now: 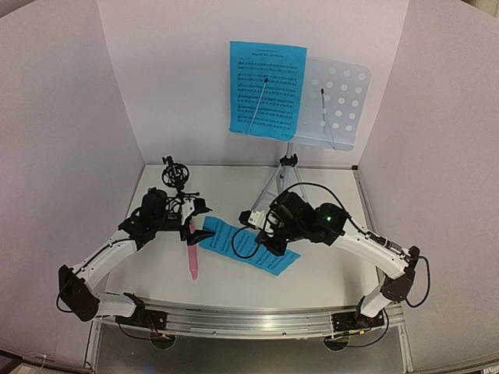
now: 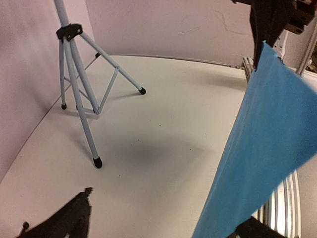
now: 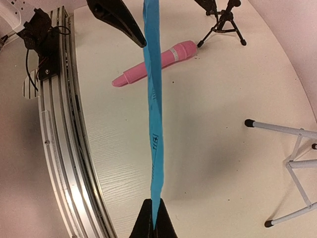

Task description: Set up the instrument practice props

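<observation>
The pale-blue perforated music stand [image 1: 337,105] rises on its silver tripod [image 1: 284,175] at the back, with one blue sheet-music page [image 1: 267,89] on its left half. My right gripper [image 3: 156,220] is shut on the second blue page [image 3: 154,109], which hangs edge-on above the table [image 1: 249,245]. My left gripper [image 2: 163,225] stands open at that page's far end [image 2: 267,148], one finger [image 2: 74,213] well apart from it, the other just behind its lower edge. The pink microphone [image 1: 191,253] lies flat on the table. The small black tripod mic holder [image 1: 175,173] stands at the back left.
The stand's tripod legs [image 2: 81,89] spread over the table's back middle, close to the right arm [image 1: 374,249]. A metal rail [image 3: 59,139] runs along the near table edge. White walls enclose the back and both sides.
</observation>
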Available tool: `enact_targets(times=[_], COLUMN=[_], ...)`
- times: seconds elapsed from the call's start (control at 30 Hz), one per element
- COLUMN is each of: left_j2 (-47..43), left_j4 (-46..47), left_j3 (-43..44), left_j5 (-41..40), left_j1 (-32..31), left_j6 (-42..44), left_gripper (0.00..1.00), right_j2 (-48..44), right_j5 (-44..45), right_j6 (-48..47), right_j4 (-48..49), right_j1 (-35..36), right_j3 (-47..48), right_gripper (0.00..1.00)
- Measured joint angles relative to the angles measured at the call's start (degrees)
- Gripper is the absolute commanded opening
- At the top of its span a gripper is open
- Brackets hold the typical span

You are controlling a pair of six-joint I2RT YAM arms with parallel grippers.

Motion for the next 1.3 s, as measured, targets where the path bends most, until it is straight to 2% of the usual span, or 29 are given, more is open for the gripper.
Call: enact_targets(times=[0.13,0.2,0.57,0.6,0.63,0.7,0.73,0.8,0.87,1.03,1.3], left_j2=[1.76,1.65,1.33,1.31,1.31,1.31,1.31,1.33,1.40,2.75,4.60], left_j4=[-1.15,-2.44,-14.65,-15.68,-16.72,-18.54,-19.95,-23.81,-27.90,-36.79,-43.98], left_j3=[4.51,4.91,7.87,8.53,9.18,10.33,11.03,12.94,15.06,20.48,25.67], left_j5=[3.45,4.84,6.95,6.91,6.88,6.79,6.52,5.54,4.21,1.70,-3.57], left_j1=[-0.07,-0.07,-0.13,-0.13,-0.15,-0.21,-0.36,-0.97,-2.38,-5.89,-7.81], left_j6=[-1.31,-0.45,6.92,7.74,8.54,9.89,10.96,14.00,17.69,23.84,28.36], left_gripper=[0.16,0.01,0.00,0.00,0.00,0.00,0.00,0.00,0.00,0.00,0.00], right_j2=[0.00,0.00,0.04,0.04,0.08,0.24,0.50,1.30,2.96,8.06,10.93], right_j5=[0.23,0.27,2.19,2.53,2.87,3.54,3.96,4.59,4.82,3.45,0.82], right_j6=[-1.14,-1.52,-2.93,-3.15,-3.32,-3.58,-3.68,-4.10,-4.90,-5.25,-5.44], right_j4=[-0.53,-0.61,-0.92,-0.88,-0.84,-0.84,-0.89,-1.04,-1.32,-1.67,-1.76], right_j1=[-0.02,-0.02,0.00,0.00,0.00,0.00,0.00,0.00,0.00,-0.02,-0.02], right_j3=[1.74,2.34,2.51,2.51,2.51,2.51,2.57,2.89,4.03,8.49,10.64], right_gripper=[0.00,0.00,0.00,0.05,0.14,0.39,0.47,0.55,0.58,0.57,0.30])
